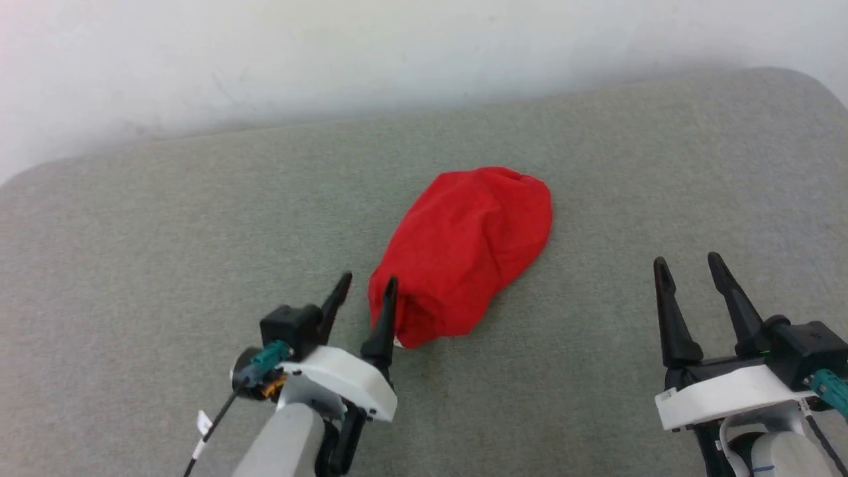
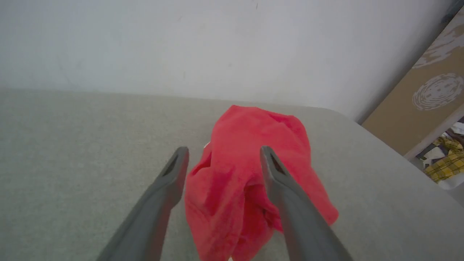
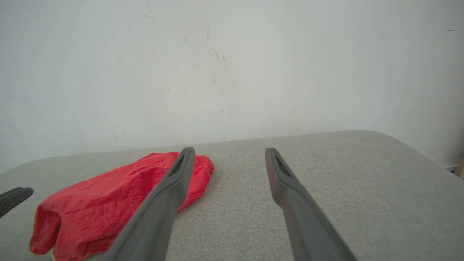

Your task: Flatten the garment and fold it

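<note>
Head view, left to right. Counted: one left gripper [image 1: 368, 285], one garment [image 1: 464, 252], one right gripper [image 1: 690, 265], four dark fingers [image 1: 670, 311] in all, one grey cushion [image 1: 199, 232], one pale wall [image 1: 331, 53].

Over the cushion's near left: left gripper, spread wide, gripping nothing, its inner finger in the air above the cloth's near end.

On the cushion's middle: garment, bright red, bunched into one long creased lump, slanting from near left to far right, with a sliver of white at the near end.

Over the cushion's near right: right gripper, spread wide, empty, well apart from the cloth.

Left wrist view: garment [image 2: 232, 134] heaped on the cushion between and beyond the parted fingers.

Right wrist view: garment [image 3: 90, 206] low and rumpled toward the cushion's left.
</note>
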Available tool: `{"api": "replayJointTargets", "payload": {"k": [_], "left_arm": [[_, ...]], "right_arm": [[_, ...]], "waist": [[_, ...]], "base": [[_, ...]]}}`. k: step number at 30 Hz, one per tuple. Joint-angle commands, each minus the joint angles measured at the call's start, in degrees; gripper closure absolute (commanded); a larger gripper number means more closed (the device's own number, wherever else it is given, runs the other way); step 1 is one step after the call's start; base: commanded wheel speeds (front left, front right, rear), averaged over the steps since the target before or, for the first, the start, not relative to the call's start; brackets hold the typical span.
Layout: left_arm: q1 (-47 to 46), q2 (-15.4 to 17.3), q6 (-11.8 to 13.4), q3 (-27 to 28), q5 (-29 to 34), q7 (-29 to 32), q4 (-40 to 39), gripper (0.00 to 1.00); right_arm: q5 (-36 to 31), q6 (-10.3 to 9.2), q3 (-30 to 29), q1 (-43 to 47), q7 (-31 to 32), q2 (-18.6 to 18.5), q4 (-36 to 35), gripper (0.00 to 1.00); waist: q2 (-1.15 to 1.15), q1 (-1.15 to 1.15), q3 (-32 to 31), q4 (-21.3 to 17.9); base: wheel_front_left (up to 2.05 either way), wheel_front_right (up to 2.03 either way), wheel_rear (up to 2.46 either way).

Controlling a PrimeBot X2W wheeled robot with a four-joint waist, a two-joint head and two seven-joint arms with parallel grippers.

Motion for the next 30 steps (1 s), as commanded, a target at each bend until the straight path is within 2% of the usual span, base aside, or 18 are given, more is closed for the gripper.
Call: {"api": "replayJointTargets", "payload": {"k": [1, 4, 9, 17, 21, 26, 30], "left_arm": [[0.79, 0.19, 0.52, 0.79, 0.83, -0.28, -2.12, 0.0], [2.71, 0.28, 1.49, 3.31, 2.34, -0.31, -8.81, 0.0], [6.45, 1.03, 4.24, 8.57, 3.95, -0.32, -15.33, 0.0], [12.66, 5.35, 8.27, 16.55, 6.25, -0.33, -18.67, 0.0], [14.58, 7.01, 8.79, 18.18, 6.73, -0.33, -19.29, 0.0], [15.35, 8.64, 8.37, 17.31, 8.1, -0.2, -19.68, 0.0], [15.1, 8.1, 8.42, 16.22, 8.37, -0.13, -19.9, 0.0]], "right_arm": [[-0.4, -0.04, -0.03, 0.51, -0.01, 0.05, -0.11, 0.0], [-0.65, -0.04, 0.06, 0.93, 0.29, 0.05, -0.47, 0.0], [-0.91, -0.04, 0.05, 2.16, 0.86, 0.05, -1.0, 0.0], [-1.09, -0.04, 0.44, 3.67, 1.88, 0.05, -1.75, 0.0], [-1.11, -0.04, 0.8, 4.24, 2.59, 0.05, -2.03, 0.0], [-1.15, -0.04, 1.51, 3.2, 4.0, 0.05, -1.32, 0.0], [-2.27, -0.04, 4.15, -1.12, 5.86, 0.05, 0.76, 0.0]], "waist": [[0.0, 0.0, -1.6, 1.76], [0.0, 0.0, -2.47, 2.57], [0.0, 0.0, -3.81, 3.45], [0.0, 0.0, -4.62, 4.41], [0.0, 0.0, -4.6, 5.13], [0.0, 0.0, -4.2, 6.22], [0.0, 0.0, -3.38, 7.11]], "base": [[0.0, 0.0, 0.0], [0.0, 0.0, 0.0], [0.0, 0.0, 0.0], [0.0, 0.0, 0.0], [0.0, 0.0, 0.0], [0.0, 0.0, 0.0], [0.0, 0.0, 0.0]]}}
